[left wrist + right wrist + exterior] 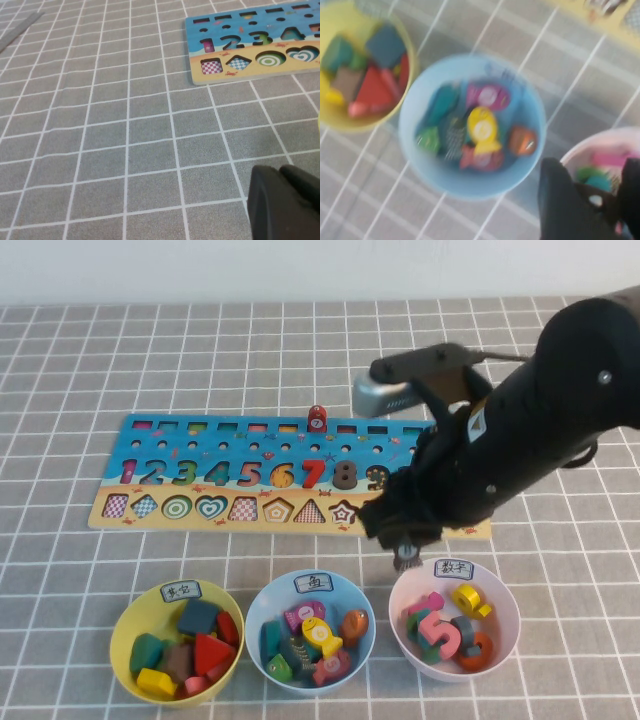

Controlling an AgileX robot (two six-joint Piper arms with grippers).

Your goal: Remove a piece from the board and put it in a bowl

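Right wrist view: piece [595,200] between jaws

We see the board [200,495] hidden past the 9 under the right arm [520,440]; the right gripper's [592,202] contents blur.

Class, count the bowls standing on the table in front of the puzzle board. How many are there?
3, in a row: round yellow bowl on the left, light blue bowl in the middle, pale pink-white bowl on the right, under the right gripper. None appears hidden.

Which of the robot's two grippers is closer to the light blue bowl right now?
The right gripper, hanging just beside the light blue bowl. The left gripper sits over bare cloth, off past the board's end.
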